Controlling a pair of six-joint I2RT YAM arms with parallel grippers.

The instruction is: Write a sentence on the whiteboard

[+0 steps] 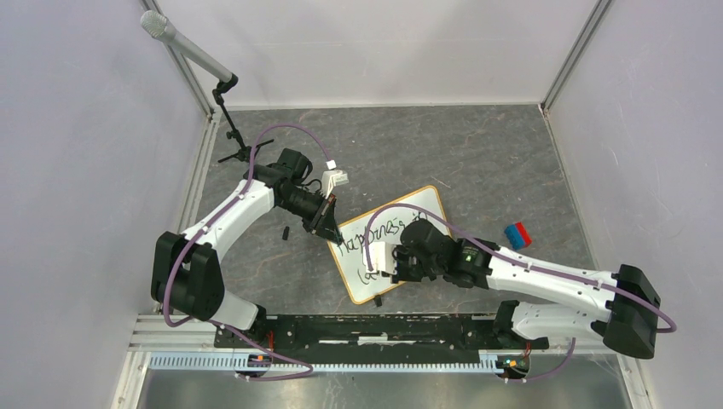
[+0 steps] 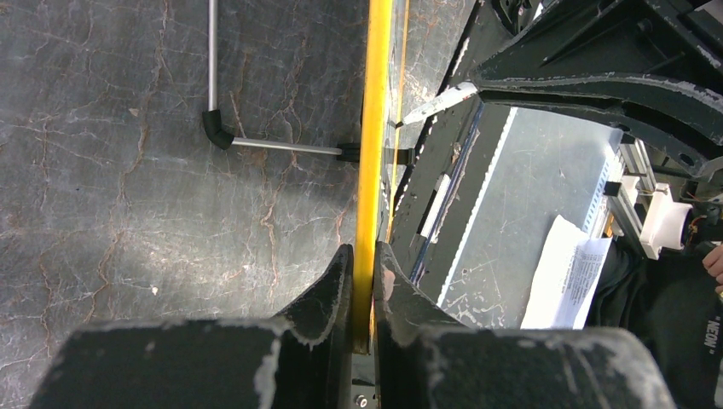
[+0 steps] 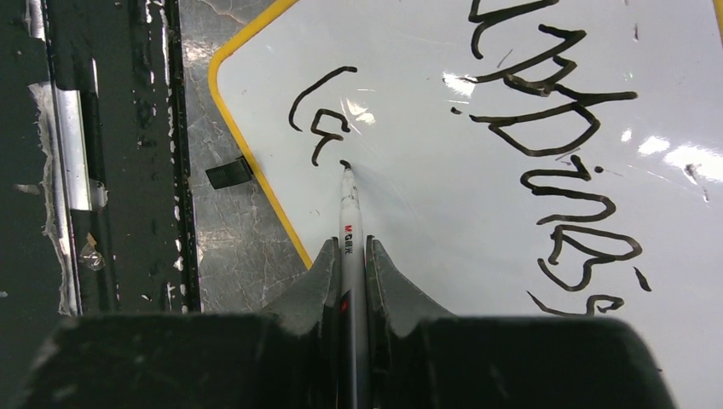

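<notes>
The whiteboard (image 1: 426, 213), white with a thin tan frame, is propped up on a wire stand on the dark table. My left gripper (image 1: 327, 223) is shut on its left frame edge, which shows as a yellow strip (image 2: 373, 153) in the left wrist view. My right gripper (image 1: 381, 258) is shut on a white marker (image 3: 350, 230), its tip touching the whiteboard (image 3: 477, 221). The sentence (image 3: 554, 162) reads "Happiness in" on the upper line. The lower line (image 3: 320, 111) holds "la" and a fresh dot at the tip.
A red and blue block (image 1: 517, 234) lies right of the board. A microphone on a small stand (image 1: 223, 94) is at the back left. A small black clip (image 3: 228, 173) lies beside the board's corner. The black rail (image 1: 375, 328) runs along the near edge.
</notes>
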